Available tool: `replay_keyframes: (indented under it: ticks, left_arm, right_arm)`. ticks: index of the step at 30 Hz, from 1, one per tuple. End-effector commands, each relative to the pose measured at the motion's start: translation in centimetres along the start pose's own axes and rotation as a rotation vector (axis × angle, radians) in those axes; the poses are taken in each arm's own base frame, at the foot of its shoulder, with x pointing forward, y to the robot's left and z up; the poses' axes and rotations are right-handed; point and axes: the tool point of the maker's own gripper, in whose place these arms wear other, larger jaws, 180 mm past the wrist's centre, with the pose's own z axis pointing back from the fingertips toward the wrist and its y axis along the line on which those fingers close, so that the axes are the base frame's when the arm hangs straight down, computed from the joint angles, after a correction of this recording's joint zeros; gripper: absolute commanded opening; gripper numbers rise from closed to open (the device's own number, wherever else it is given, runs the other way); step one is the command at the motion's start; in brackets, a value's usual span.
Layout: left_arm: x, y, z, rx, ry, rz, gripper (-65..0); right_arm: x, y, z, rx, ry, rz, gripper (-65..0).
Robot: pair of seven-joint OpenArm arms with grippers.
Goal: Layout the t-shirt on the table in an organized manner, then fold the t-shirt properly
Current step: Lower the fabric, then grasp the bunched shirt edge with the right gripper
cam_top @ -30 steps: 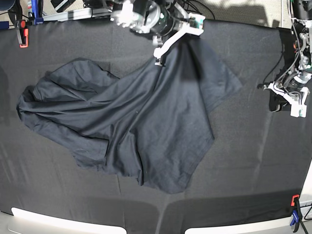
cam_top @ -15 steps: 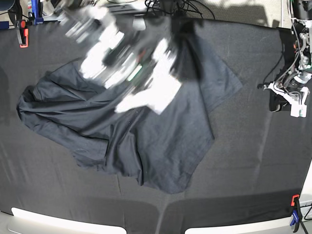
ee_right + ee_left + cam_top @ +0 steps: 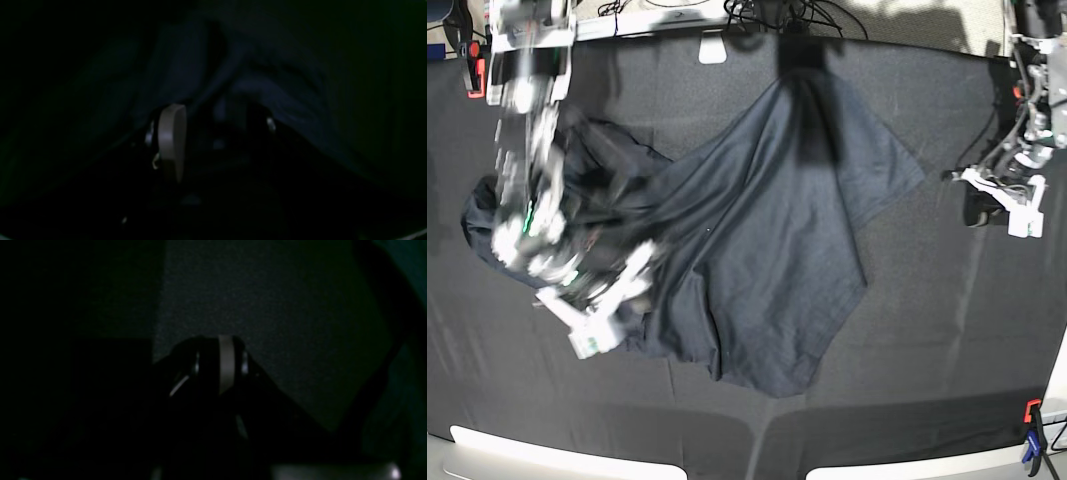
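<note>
Frankly, very little of this job is done. The shirt (image 3: pixel 757 240) lies crumpled across the middle of the bench (image 3: pixel 947 350), one flap reaching toward the far edge of the bench, a bunched mass at the base view's left, and a pointed corner hanging toward the near edge. No sleeve, collar or hem is squared, so I judge the laying-out stage barely begun and the folding not started at all.

My right hand (image 3: pixel 592 320) is over the bunched part of the shirt, blurred in the base view. In the right wrist view its fingers (image 3: pixel 171 140) stand apart above dark folds, with nothing visibly between them, so I read it as released. My left hand (image 3: pixel 1012 205) hovers over bare bench, well apart from the shirt; its fingers (image 3: pixel 227 363) look nearly together with nothing held, though that view is very dark.

What is left: spread and flatten the shirt, then fold it.
</note>
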Motion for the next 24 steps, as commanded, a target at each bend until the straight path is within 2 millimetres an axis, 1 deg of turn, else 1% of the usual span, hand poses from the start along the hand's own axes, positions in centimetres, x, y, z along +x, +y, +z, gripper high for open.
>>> replay_keyframes:
  ticks: [1,4,6,8,10,12,14,17,19,21,24]
  left_arm:
    - [2.1,0.3,0.1,-0.003,-0.059,-0.013,-59.3]
    - [2.1,0.2,0.0,-0.004,-0.059,-0.012,-59.3]
    - [2.1,0.2,0.0,-0.004,-0.059,-0.012,-59.3]
    - [2.1,0.2,0.0,-0.004,-0.059,-0.012,-59.3]
    - [2.1,0.2,0.0,-0.004,-0.06,-0.012,-59.3]
    - [2.1,0.2,0.0,-0.004,-0.059,-0.012,-59.3]
    - [2.1,0.2,0.0,-0.004,-0.059,-0.013,-59.3]
    - [2.1,0.2,0.0,-0.004,-0.059,-0.012,-59.3]
    - [2.1,0.2,0.0,-0.004,-0.058,-0.013,-59.3]
    - [2.0,0.2,0.0,-0.003,-0.056,-0.016,-59.3]
    - [1.8,0.3,0.0,0.003,-0.045,-0.038,-59.3]
  right_arm:
    - [2.5,-1.5,0.0,-0.022,-0.047,-0.008,-36.3]
    - [2.7,-3.7,-1.9,-0.036,0.022,-0.063,-33.1]
    - [2.7,-5.0,-3.0,-0.053,0.075,-0.083,-32.9]
    - [2.0,-5.8,-3.9,-0.056,0.161,-0.087,-32.9]
    - [1.4,-5.3,-4.6,-0.013,0.225,-0.049,-32.9]
    - [1.9,-4.2,-5.0,0.028,0.238,0.017,-32.9]
    - [2.8,-3.1,-5.3,0.047,0.227,0.075,-32.9]
    - [3.6,-2.1,-5.6,0.054,0.239,0.142,-32.9]
    - [4.0,-2.1,-5.8,0.033,0.239,0.193,-32.9]
    - [4.8,-2.6,-6.0,-0.004,0.204,0.22,-32.9]
    - [5.7,-2.9,-6.2,-0.024,0.16,0.204,-32.9]
